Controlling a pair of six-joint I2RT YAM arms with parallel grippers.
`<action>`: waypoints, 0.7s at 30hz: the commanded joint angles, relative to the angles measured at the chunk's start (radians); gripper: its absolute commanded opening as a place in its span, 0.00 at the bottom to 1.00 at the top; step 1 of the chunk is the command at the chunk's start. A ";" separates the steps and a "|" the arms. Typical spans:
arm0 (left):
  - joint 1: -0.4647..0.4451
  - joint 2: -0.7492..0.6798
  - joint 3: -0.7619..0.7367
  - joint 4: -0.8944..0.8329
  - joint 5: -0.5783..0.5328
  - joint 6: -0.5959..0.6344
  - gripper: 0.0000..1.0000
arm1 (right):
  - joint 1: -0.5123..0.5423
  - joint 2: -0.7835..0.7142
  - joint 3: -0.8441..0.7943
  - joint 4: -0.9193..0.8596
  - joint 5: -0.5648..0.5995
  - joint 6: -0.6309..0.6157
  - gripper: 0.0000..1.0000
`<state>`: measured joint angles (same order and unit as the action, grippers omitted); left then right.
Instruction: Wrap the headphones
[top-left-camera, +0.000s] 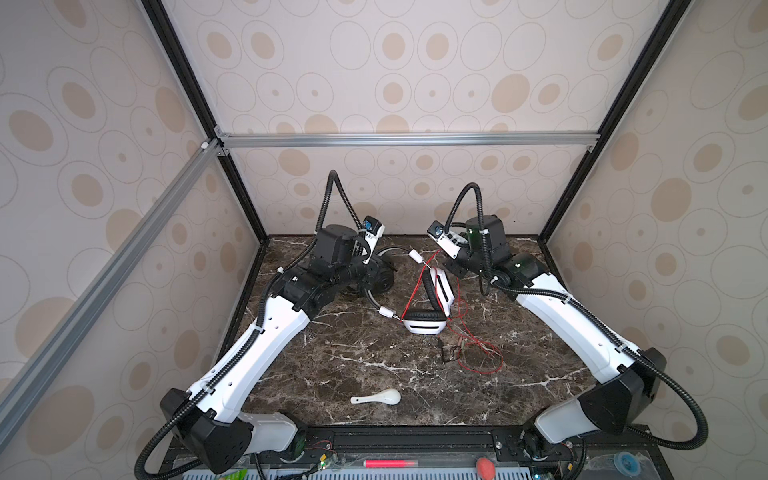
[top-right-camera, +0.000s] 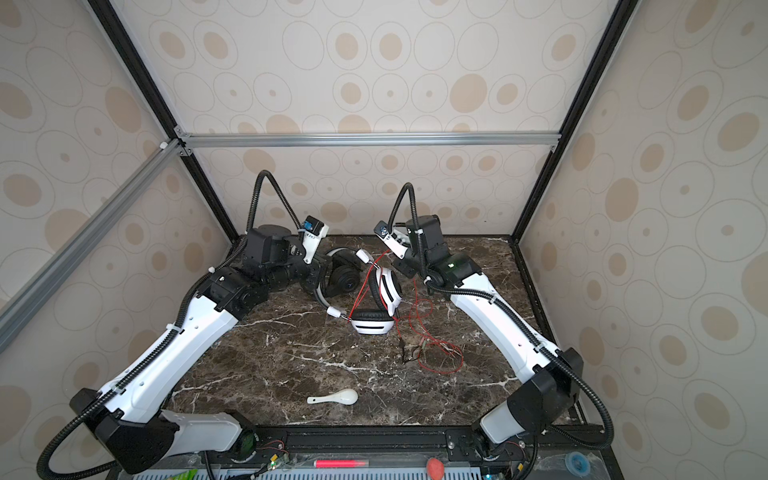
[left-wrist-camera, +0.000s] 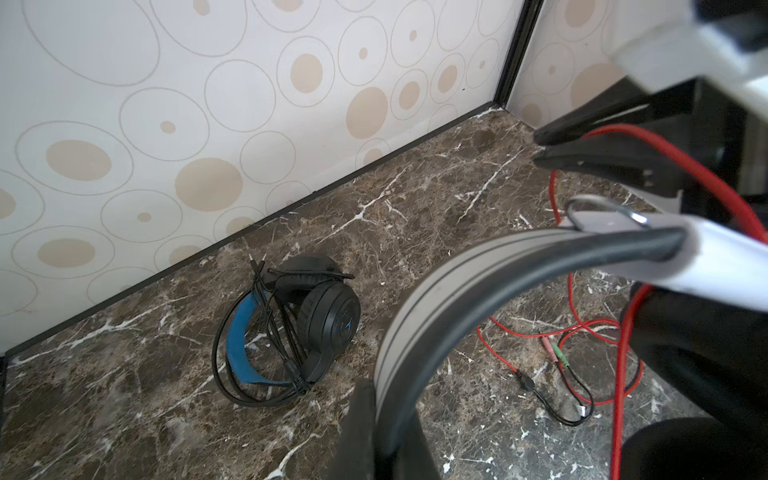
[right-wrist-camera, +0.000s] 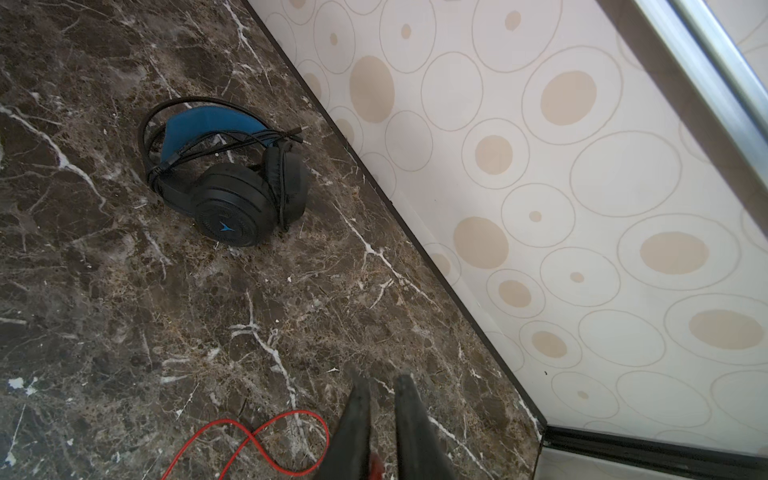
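White headset (top-left-camera: 424, 325) sits near the middle of the marble table (top-left-camera: 353, 361), a little toward 12 o'clock, with its two earcups close together in both top views. The left gripper (left-wrist-camera: 376, 415) is clamped tight on the grey-and-white headband. That band fills the left wrist view so closely that the fingers are mostly cut off at the frame edge.

The red cord (top-left-camera: 478, 353) of the white headset trails in loose loops toward 4 o'clock and ends in a pink and a green plug (left-wrist-camera: 555, 353). The right gripper (right-wrist-camera: 380, 390) hangs at about 1 o'clock. Its jaws stand a slit apart with the red cord running between them, and I cannot tell whether they actually pinch it.

The black headset (right-wrist-camera: 232, 208) lies toward 11 o'clock near the back wall, its thin black cord bundled across the blue band. In both top views the left arm hides much of it. A blue arrow-shaped emblem (right-wrist-camera: 225, 227) on its earcup is the only marking I can make out. Any lettering is too small to read.

A white spoon (top-left-camera: 376, 397) lies at 6 o'clock, well apart from both headsets.
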<state>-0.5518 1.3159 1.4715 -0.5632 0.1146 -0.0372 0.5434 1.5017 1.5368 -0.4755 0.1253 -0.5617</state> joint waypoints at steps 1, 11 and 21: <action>-0.002 -0.017 0.091 0.082 0.073 -0.066 0.00 | -0.008 -0.017 -0.030 0.041 -0.043 0.054 0.15; -0.002 0.041 0.227 0.096 0.153 -0.120 0.00 | -0.065 -0.041 -0.160 0.167 -0.130 0.231 0.15; -0.001 0.076 0.328 0.128 0.176 -0.181 0.00 | -0.069 -0.046 -0.251 0.264 -0.194 0.316 0.23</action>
<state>-0.5518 1.3956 1.7195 -0.5331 0.2474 -0.1493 0.4774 1.4845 1.3056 -0.2672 -0.0277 -0.2878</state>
